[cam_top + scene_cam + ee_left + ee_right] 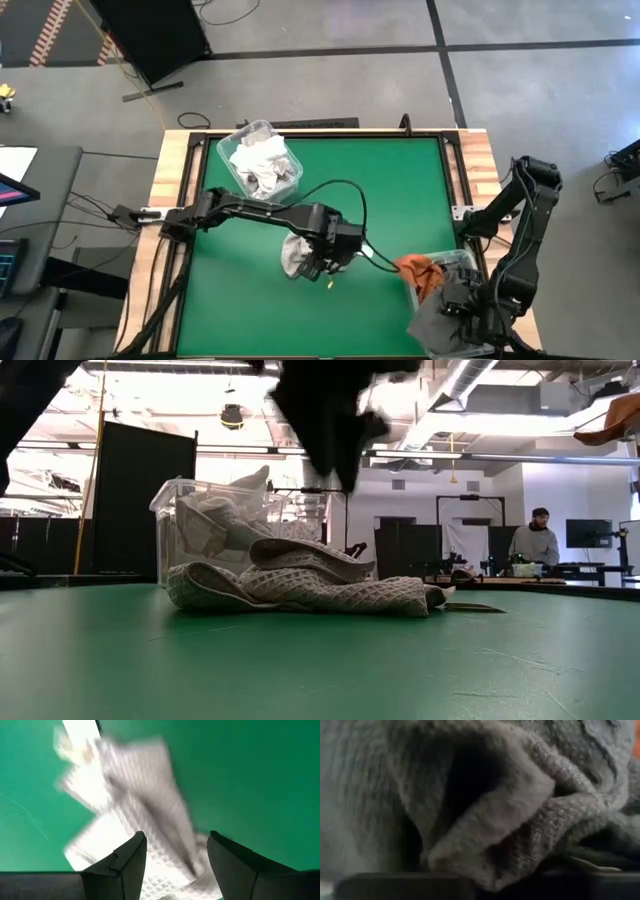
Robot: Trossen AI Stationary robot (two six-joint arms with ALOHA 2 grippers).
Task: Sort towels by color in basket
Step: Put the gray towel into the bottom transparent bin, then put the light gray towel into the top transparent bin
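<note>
Green table [400, 190]: pale grey towel [295, 255] crumpled, long axis unclear; left hand [325, 268] spread above it; right hand [465, 310] unclear.

Overhead and table-level views share the pale grey towel [296, 254]; wrist views sit close to cloth.

Two robot arms, both matte black and built of blocky jointed segments. The left arm [250, 210] is long and slim, with a thin black cable looping off it. Its pincer [176, 865] has two dark, flat, wedge-shaped fingers [122, 867] with angular edges. The right arm [520, 230] has chunkier rounded joint housings and a black pincer [470, 305].
</note>
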